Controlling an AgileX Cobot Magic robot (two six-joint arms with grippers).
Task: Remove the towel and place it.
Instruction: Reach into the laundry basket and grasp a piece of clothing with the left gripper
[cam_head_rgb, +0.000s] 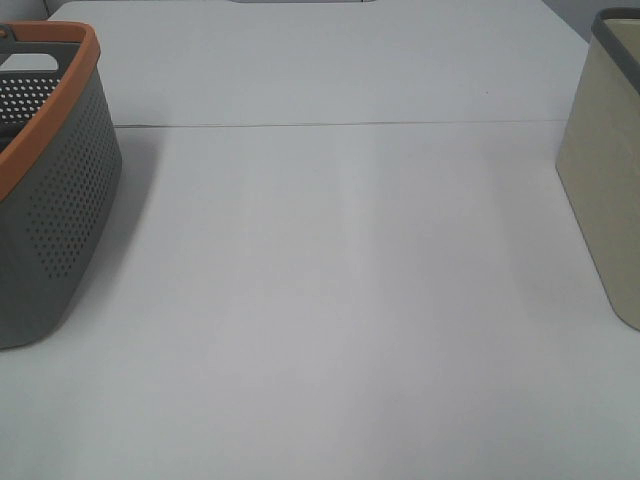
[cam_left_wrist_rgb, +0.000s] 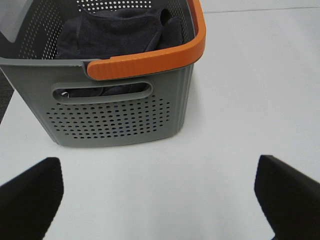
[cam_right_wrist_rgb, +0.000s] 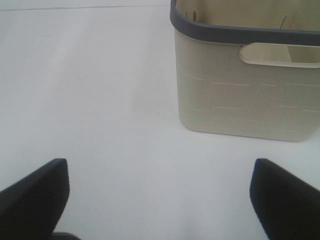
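The dark charcoal towel (cam_left_wrist_rgb: 117, 32) lies bunched inside the grey perforated basket (cam_left_wrist_rgb: 120, 117) with an orange rim, seen in the left wrist view. The basket also shows at the left edge of the exterior high view (cam_head_rgb: 60, 210); the towel is hidden there. My left gripper (cam_left_wrist_rgb: 160, 200) is open and empty, a short way in front of the basket's handle side. My right gripper (cam_right_wrist_rgb: 160, 200) is open and empty, facing a beige bin (cam_right_wrist_rgb: 245, 95). Neither gripper shows in the exterior high view.
The beige bin with a dark grey rim stands at the right edge of the exterior high view (cam_head_rgb: 605, 170). A white table (cam_head_rgb: 330, 300) with a seam across its far part lies between basket and bin.
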